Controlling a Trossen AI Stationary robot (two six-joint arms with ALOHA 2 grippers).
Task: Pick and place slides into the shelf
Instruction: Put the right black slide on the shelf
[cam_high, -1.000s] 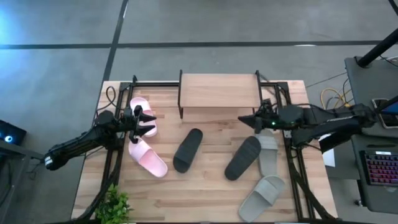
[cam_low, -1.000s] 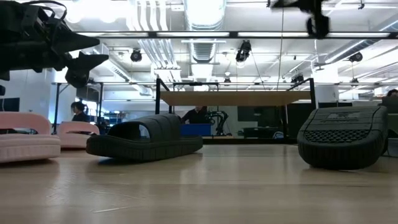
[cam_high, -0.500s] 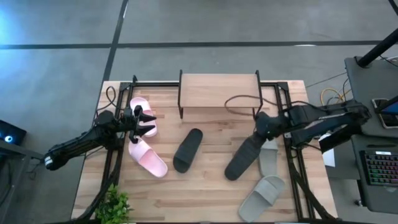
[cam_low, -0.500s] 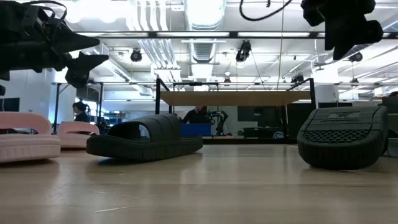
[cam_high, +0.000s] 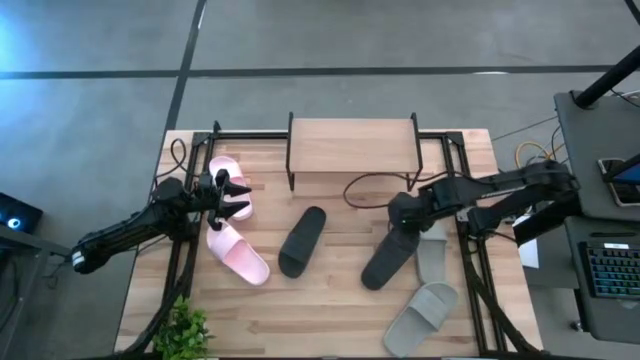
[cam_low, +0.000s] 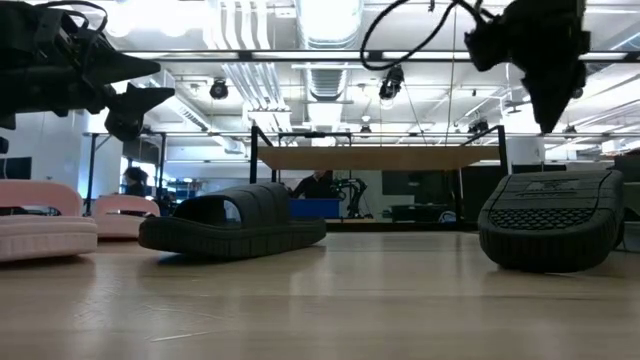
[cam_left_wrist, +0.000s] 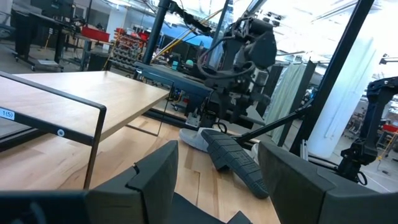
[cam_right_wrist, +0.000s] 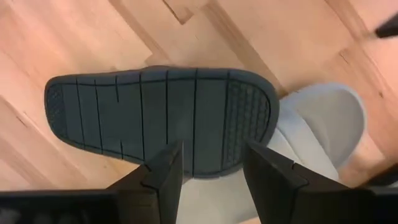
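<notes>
High view: scene laid out around the shelf (cam_high: 352, 146), from the table's (cam_high: 330, 305) near edge outward. Nearest lies a grey slide (cam_high: 422, 315), then a pink slide (cam_high: 238, 252) and a second grey slide (cam_high: 431, 248). Closer to the shelf lie two black slides: one upright (cam_high: 302, 241), strap up, and one overturned (cam_high: 390, 252), its ribbed sole facing up and one end resting on the grey slide beside it. The right gripper (cam_high: 400, 212) hangs directly above that overturned slide, fingers apart and holding nothing. The left gripper (cam_high: 236, 197), fingers likewise spread and empty, hovers over the second pink slide (cam_high: 226, 180) to the shelf's left. The shelf top is bare (no slide has been placed).

Risk, as a judgement: closing on the flat sole offers the fingers little edge, so the slide could slip free, or be shoved against the grey one beneath and shift both.
</notes>
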